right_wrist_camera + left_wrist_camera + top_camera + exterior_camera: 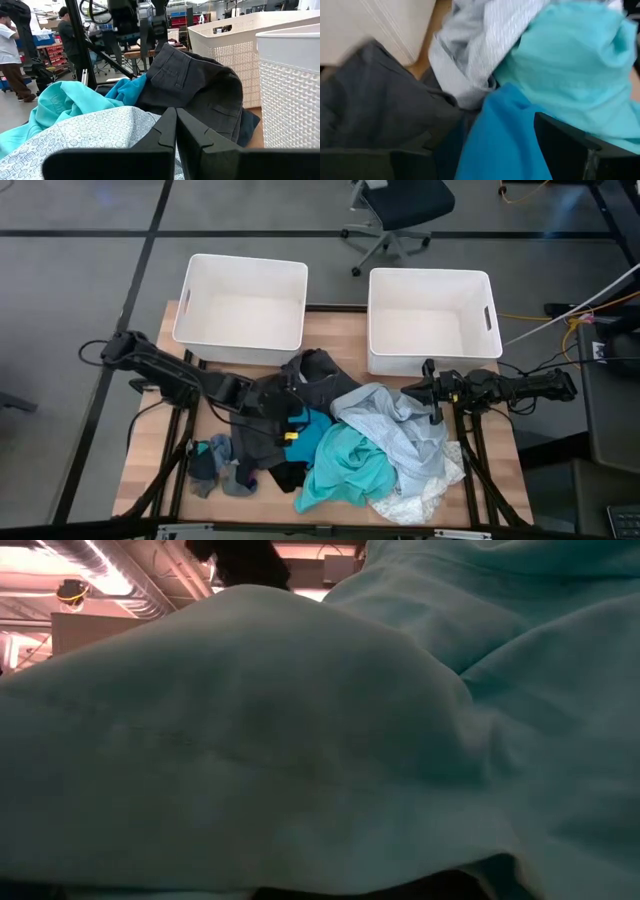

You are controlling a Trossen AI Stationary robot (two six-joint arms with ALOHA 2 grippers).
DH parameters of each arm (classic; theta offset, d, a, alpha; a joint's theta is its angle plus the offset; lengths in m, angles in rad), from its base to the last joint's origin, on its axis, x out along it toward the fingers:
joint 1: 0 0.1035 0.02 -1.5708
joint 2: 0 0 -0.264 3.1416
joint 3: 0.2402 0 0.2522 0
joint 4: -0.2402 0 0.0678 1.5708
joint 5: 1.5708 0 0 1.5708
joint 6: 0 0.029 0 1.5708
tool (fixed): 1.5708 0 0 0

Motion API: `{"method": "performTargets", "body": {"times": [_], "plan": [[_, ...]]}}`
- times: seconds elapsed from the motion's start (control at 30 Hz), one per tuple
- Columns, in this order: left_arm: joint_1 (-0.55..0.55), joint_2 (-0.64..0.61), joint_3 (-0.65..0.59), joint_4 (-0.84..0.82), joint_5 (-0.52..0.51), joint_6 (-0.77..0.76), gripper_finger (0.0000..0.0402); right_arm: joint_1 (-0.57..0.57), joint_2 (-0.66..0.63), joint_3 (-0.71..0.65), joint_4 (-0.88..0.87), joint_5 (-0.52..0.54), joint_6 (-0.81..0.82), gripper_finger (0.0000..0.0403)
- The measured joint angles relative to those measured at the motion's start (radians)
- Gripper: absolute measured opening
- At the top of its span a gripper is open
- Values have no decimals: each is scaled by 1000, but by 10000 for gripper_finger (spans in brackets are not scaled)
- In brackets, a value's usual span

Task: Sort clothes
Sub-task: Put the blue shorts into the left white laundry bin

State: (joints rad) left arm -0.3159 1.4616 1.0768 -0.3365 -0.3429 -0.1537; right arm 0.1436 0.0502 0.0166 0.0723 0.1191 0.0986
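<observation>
A pile of clothes lies mid-table: a dark grey garment (305,385), a bright blue cloth (312,425), a teal garment (350,465), a pale blue patterned shirt (400,425), a white piece (415,500) and grey-blue socks (215,465). My left gripper (285,415) is open just over the dark grey garment (375,110). Its fingers stand either side of the bright blue cloth (500,140). My right gripper (430,395) is shut and empty at the pale shirt's (90,130) right edge. The teal garment (300,740) fills the low view.
Two white plastic bins stand at the table's far side, one at the left (240,260) and one at the right (430,273). The right bin (290,90) stands close beside my right gripper. People and shelves show in the room beyond. An office chair (400,205) stands behind the bins.
</observation>
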Motion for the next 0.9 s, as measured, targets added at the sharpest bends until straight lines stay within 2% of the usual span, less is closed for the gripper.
{"method": "performTargets", "body": {"times": [0.23, 0.63, 0.73, 0.9], "plan": [[-9, 94, -4, 23, 7, -73, 226, 0, 0, 0, -4, 0, -4, 14], [-15, 220, -4, 45, -20, -75, 222, 0, 0, 0, -23, 5, -37, 14], [-15, 222, -4, 40, -20, -79, 195, 0, 0, 0, -23, 8, -38, 14], [-14, 216, -4, 38, 26, -109, 112, 0, 0, 0, -23, 9, -39, 14]]}}
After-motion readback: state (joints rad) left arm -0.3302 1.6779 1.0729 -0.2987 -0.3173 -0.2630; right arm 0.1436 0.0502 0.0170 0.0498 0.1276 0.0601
